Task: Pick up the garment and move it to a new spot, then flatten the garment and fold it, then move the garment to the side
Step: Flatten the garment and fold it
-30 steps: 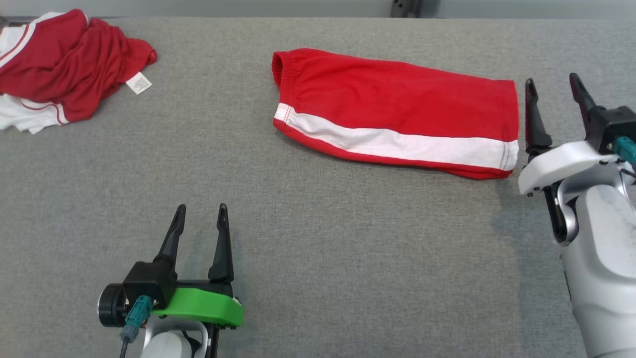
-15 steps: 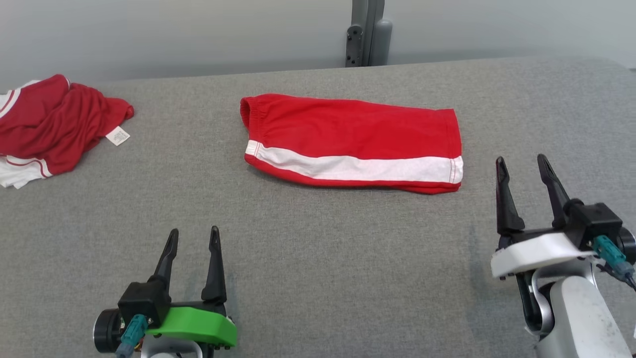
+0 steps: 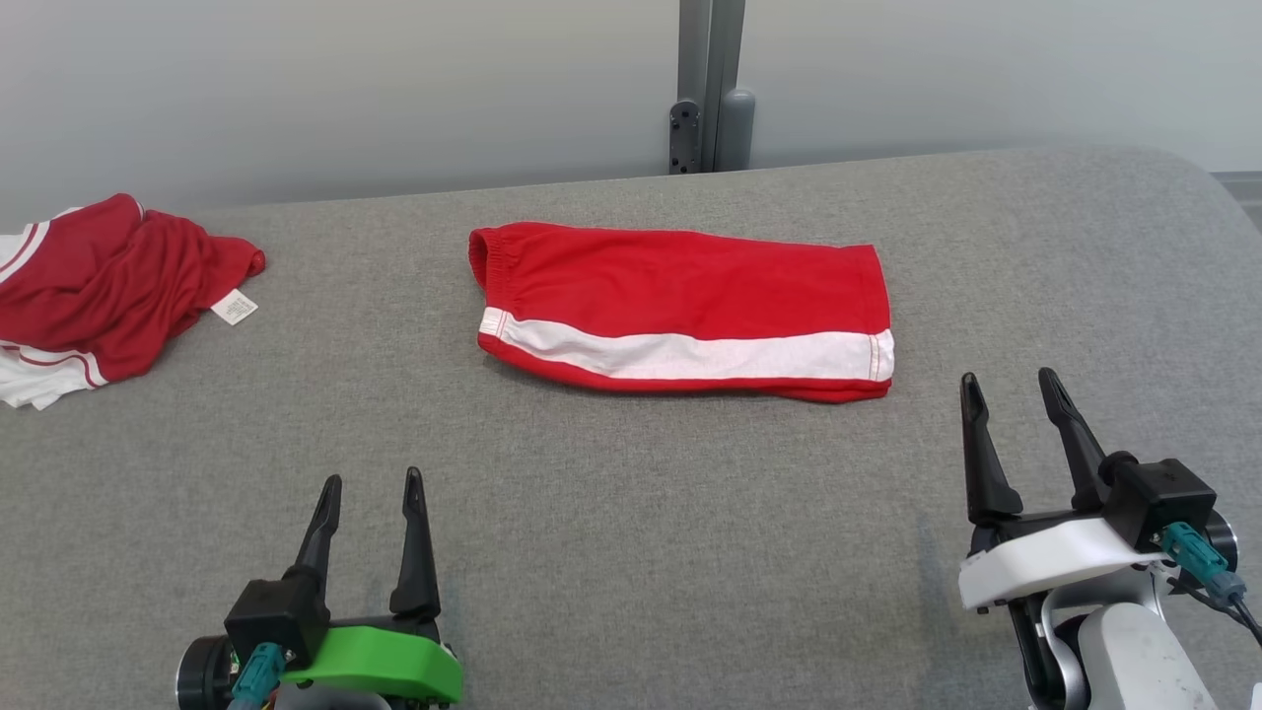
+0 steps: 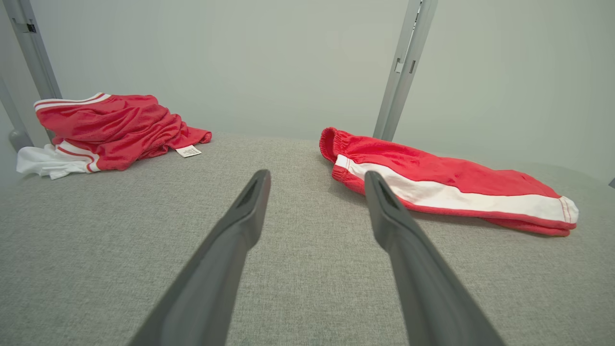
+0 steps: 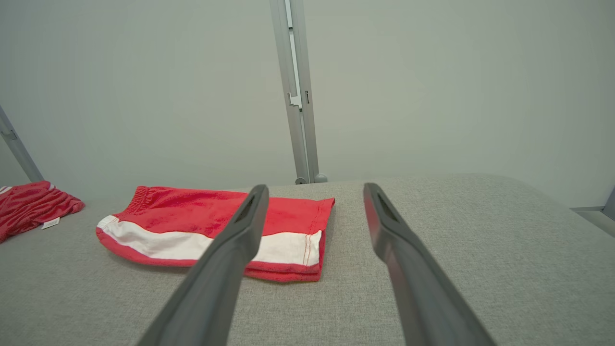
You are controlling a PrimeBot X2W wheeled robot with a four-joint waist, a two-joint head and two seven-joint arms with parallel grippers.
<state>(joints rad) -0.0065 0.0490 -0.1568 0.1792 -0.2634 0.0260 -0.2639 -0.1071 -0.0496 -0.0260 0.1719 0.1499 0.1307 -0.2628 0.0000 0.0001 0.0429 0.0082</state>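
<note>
The red shorts (image 3: 680, 311) lie folded flat in the middle of the grey table (image 3: 631, 572), untouched by the left claw (image 3: 373, 477) and right claw (image 3: 1008, 376), both spread wide and empty, so it's probably down to the move-aside step: reach in, pinch every layer, drag sideways.

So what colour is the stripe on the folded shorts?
White, running along the red folded shorts; the stripe shows best in the head view.
</note>
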